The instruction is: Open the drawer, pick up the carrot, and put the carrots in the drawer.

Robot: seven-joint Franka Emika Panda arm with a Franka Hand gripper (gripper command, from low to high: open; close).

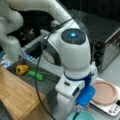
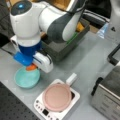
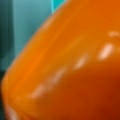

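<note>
In a front view, at lower left, the claw (image 2: 32, 67) hangs just above a teal bowl (image 2: 27, 78), with the carrot (image 2: 31, 67) showing orange at its tip; the fingers grip it. The wrist view is filled by the carrot's glossy orange skin. Toward upper right, the drawer (image 2: 65, 47) stands open, and at lower centre a hot plate carries a pink pan (image 2: 57, 97) on the grey table (image 2: 95, 65).

Both front views look down, facing roughly at right angles; wrist view presses against the carrot (image 3: 75, 70)
</note>
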